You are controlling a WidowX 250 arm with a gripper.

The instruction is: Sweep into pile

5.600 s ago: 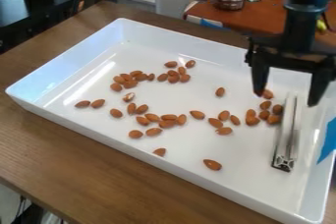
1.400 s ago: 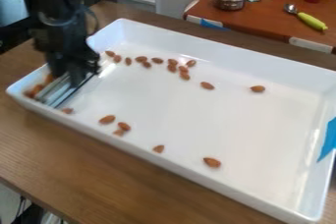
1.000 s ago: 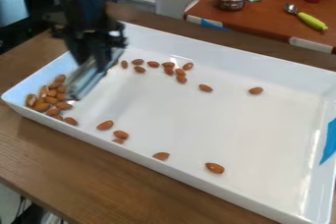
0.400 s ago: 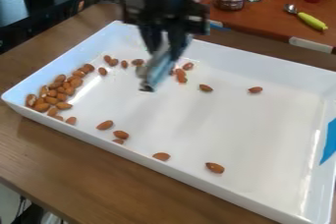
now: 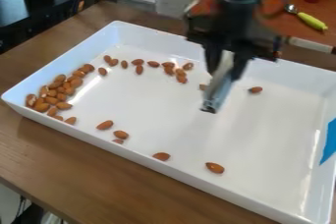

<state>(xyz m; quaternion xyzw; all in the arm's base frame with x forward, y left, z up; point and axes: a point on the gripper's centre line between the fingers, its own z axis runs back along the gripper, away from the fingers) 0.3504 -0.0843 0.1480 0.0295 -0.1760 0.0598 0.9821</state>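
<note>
Wooden table (image 5: 59,159), brown, beneath the tray and extending past its near side. On it the white tray (image 5: 167,120), landmark for all that follows, long and set at a slant. Robot arm, black, coming down from above the tray's far side. Reddish-brown counter (image 5: 289,24) beyond that same side. Gripper (image 5: 226,73) over the tray's far half, right of its middle, pointing down; pincer closed on a narrow, silvery sweeping tool (image 5: 216,93), which hangs tilted between the fingers. Tool's lower end over the tray's bare middle; whether it touches the floor there, cannot tell. Main heap of almonds (image 5: 60,97) inside the tray, banked along its left short wall, thickest toward the near-left corner and thinning toward the far end. Blue patch (image 5: 328,142) on the tray's right short wall. Utensil with a yellow-green handle (image 5: 311,20) beyond the tray's far side, toward the right. Smallest items, the loose almonds (image 5: 154,64): a broken line on the tray floor near the far wall, left of its middle; one partly hidden (image 5: 203,87) in the far half; one alone farther right in that half; a few more strung out along the tray's near wall.
</note>
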